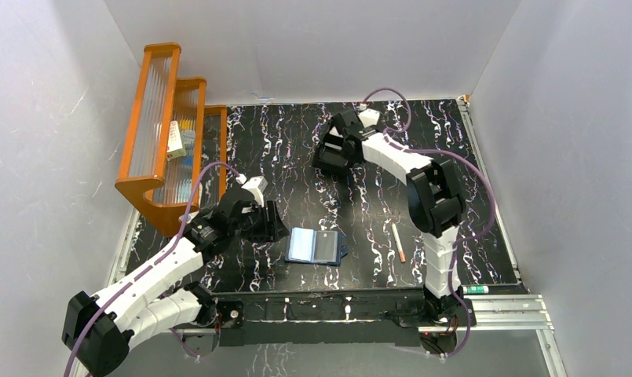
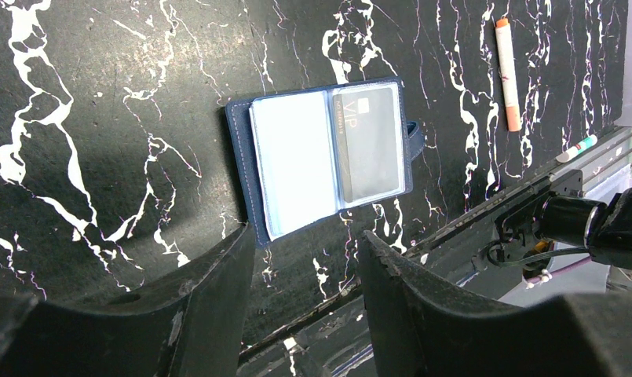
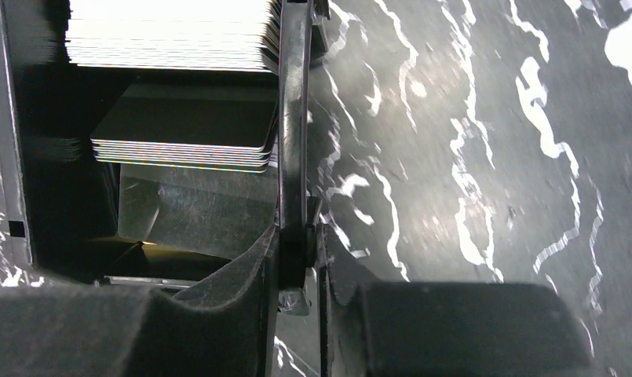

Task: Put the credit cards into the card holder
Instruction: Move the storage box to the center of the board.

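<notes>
The navy card holder (image 1: 316, 246) lies open and flat on the black marble table, near the front middle. In the left wrist view the card holder (image 2: 328, 153) shows one grey card (image 2: 367, 141) in its right clear pocket, while the left pocket looks pale and blank. My left gripper (image 2: 305, 236) hangs open just short of the holder's near corner, with nothing between its fingers. At the back, my right gripper (image 1: 328, 157) is down at a black box. Its jaws (image 3: 301, 236) pinch the box's side wall (image 3: 293, 118). Inside the box are stacks of credit cards (image 3: 183, 126).
A pale stick with an orange tip (image 1: 398, 242) lies right of the holder. An orange rack (image 1: 167, 133) stands at the back left. A metal rail (image 1: 493, 302) runs along the near edge, with a green-tipped marker (image 1: 476, 289) on it.
</notes>
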You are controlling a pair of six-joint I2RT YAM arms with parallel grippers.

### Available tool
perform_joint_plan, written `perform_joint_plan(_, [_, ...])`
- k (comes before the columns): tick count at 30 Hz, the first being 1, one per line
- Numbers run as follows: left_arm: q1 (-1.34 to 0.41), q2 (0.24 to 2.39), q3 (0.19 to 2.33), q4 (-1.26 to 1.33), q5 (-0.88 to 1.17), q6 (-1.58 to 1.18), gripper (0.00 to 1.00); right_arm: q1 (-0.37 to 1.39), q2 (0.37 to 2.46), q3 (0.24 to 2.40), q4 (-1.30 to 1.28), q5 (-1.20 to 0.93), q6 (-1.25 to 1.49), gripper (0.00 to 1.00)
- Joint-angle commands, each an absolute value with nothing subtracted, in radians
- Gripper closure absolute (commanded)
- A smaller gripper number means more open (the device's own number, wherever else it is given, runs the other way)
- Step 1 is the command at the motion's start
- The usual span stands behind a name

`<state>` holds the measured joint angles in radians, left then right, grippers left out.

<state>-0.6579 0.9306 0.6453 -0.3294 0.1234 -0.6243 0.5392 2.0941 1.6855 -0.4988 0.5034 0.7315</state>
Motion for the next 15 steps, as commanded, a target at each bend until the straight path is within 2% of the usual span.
perform_joint_plan(1, [-0.653,0.902,0.641,-0.341,0.127,-0.622,0.50,0.567,1.949,1.561,-0.581,0.526,0.906,0.72])
perform_joint_plan(11, [-0.655,0.903,0.637,-0.334,0.134,-0.623,0.50,0.673,1.841,1.389,-0.725,0.595,1.183,0.68])
perform_joint_plan(15, [-0.654,0.900,0.637,-0.340,0.131,-0.624,0.49,0.679,1.838,1.396,-0.757,0.571,1.219,0.59])
